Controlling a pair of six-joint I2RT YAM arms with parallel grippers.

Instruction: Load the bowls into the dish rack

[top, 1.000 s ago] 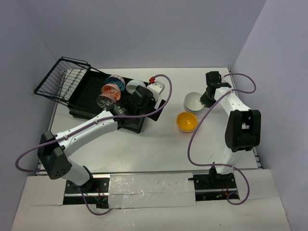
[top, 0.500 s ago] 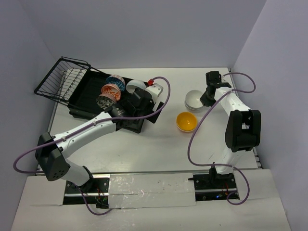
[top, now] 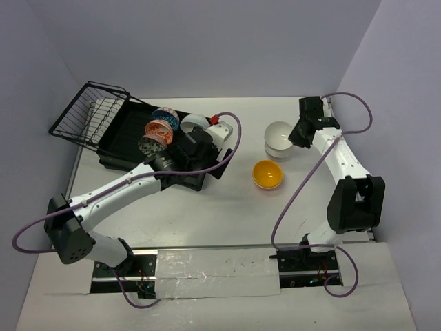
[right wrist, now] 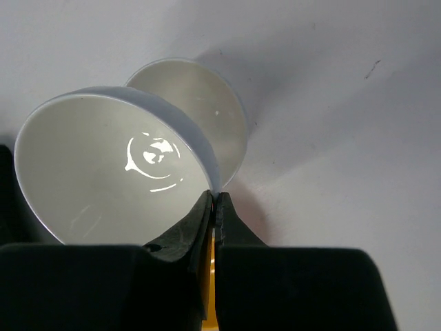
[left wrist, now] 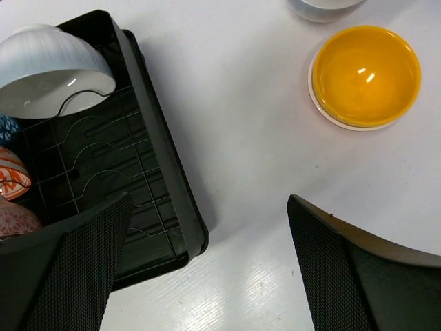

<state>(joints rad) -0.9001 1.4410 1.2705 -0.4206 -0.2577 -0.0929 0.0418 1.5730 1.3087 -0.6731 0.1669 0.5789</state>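
Glossy white bowl (right wrist: pixel 110 172) is pinched by its thin rim in the right pincer (right wrist: pixel 215 200) and held tilted over a second white bowl (right wrist: pixel 220 117), while the left pincer (left wrist: pixel 210 203), its textured black pads (left wrist: pixel 76 276) spread, is hung over the ribbed black dish rack (left wrist: pixel 148 138) holding a fluted white bowl (left wrist: pixel 55 65), with a smooth yellow bowl (left wrist: pixel 365 74) set on the white tabletop (left wrist: pixel 241 103).

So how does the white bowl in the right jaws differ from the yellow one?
The plain white round bowl is pinched at its rim by the right gripper, tilted; the glossy yellow round bowl sits level, untouched. The white one hangs over a second white bowl; the yellow rests on the table. Both similar in size.
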